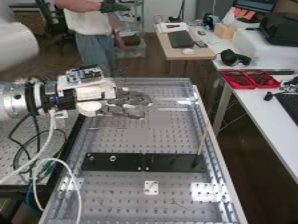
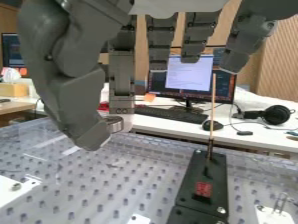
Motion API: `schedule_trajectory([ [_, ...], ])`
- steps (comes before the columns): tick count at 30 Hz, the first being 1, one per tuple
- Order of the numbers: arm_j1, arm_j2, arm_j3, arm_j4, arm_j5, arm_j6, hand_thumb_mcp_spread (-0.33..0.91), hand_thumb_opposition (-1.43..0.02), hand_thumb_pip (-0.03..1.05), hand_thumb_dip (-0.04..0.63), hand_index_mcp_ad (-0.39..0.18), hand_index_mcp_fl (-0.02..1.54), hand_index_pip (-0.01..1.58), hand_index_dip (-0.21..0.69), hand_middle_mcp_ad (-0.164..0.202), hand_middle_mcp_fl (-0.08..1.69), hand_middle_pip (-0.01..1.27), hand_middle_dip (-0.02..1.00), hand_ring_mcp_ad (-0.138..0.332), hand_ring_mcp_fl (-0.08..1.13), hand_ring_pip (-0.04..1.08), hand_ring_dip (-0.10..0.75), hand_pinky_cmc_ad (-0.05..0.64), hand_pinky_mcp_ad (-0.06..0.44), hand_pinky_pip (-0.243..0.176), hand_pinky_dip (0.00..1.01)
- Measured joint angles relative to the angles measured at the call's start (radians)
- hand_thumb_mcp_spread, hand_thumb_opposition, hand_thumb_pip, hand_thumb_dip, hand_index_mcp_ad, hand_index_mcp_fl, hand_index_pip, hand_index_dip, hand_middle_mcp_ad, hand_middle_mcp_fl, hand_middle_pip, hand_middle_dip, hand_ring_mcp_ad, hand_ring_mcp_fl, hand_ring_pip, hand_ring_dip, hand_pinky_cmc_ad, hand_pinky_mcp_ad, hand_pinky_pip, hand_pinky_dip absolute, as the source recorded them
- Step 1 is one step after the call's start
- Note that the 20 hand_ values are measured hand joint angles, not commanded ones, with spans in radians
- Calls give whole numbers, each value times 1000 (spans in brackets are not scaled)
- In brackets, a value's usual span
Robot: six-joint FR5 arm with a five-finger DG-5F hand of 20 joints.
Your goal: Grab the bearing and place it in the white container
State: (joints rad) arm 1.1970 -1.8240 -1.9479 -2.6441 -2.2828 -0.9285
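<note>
In the high view the hand is over the far left part of the perforated bench, beyond the black plates. Seen in the wrist view, the hand has its thumb brought against a finger, and the silver bearing is pinched between their tips, above the bench surface. The thumb hides part of the bearing. A white square piece with a dark centre lies on the bench's near half; whether it is the white container I cannot tell.
A black plate with small round parts lies across the bench. Beside it is another black plate, where a thin wooden stick stands tilted. Red trays sit on the side table. Cables hang at the left.
</note>
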Motion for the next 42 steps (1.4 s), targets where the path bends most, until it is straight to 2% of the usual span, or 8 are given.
schedule_trajectory([
  [6, 128, 122, -117, 13, 126, 17, 415, -864, 581, 332, -136, 370, 1281, 87, 38, 77, 136, 188, 94, 12, 91, 75, 363, 279, -65, 178],
  [15, 309, 226, -219, 26, 316, 56, 415, -864, 581, 332, -136, 379, 1279, 89, 37, 75, 136, 188, 93, 12, 94, 75, 361, 279, -65, 178],
  [22, 438, 273, -267, 36, 465, 78, 415, -864, 583, 332, -136, 386, 1265, 93, 37, 77, 136, 188, 93, 12, 94, 75, 361, 278, -65, 178],
  [31, 618, 314, -324, 58, 702, 115, 415, -864, 581, 332, -136, 403, 1250, 94, 33, 77, 136, 188, 94, 12, 94, 75, 361, 279, -65, 178],
  [40, 798, 337, -383, 104, 987, 174, 415, -864, 581, 332, -136, 403, 1227, 112, 37, 75, 138, 188, 94, 12, 94, 75, 365, 279, -65, 178],
  [42, 848, 342, -402, 123, 1076, 198, 415, -864, 581, 332, -136, 417, 1215, 113, 35, 75, 136, 188, 94, 12, 94, 75, 361, 278, -65, 178],
])
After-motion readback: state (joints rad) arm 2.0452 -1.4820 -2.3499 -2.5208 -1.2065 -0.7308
